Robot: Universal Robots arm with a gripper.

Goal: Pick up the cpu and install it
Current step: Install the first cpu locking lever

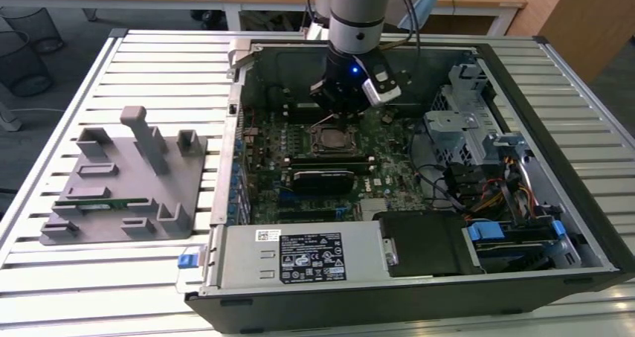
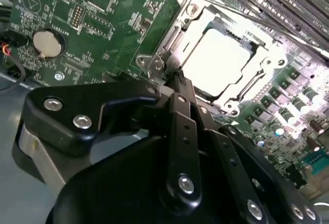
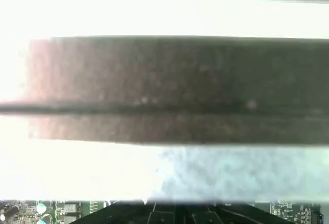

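The cpu (image 2: 218, 59), a flat square with a bright silver top, lies inside the motherboard socket (image 2: 259, 54), with the metal load frame around it. My gripper (image 2: 177, 82) hangs just over the socket's edge, its black fingers (image 2: 181, 112) drawn together into a point next to the frame's hinge screw (image 2: 156, 66). Nothing shows between the fingers. In the exterior view my gripper (image 1: 337, 112) reaches down into the open computer case, directly above the socket (image 1: 331, 137). A thin lever (image 1: 323, 120) slants beside the fingertips.
A grey holder (image 1: 124, 184) with a green memory stick (image 1: 109, 201) lies on the slatted table at the exterior view's left. Inside the case are the power supply (image 1: 297, 257), a drive cage (image 1: 466, 121) and cables (image 1: 486, 196). A coin battery (image 2: 47, 43) sits on the board.
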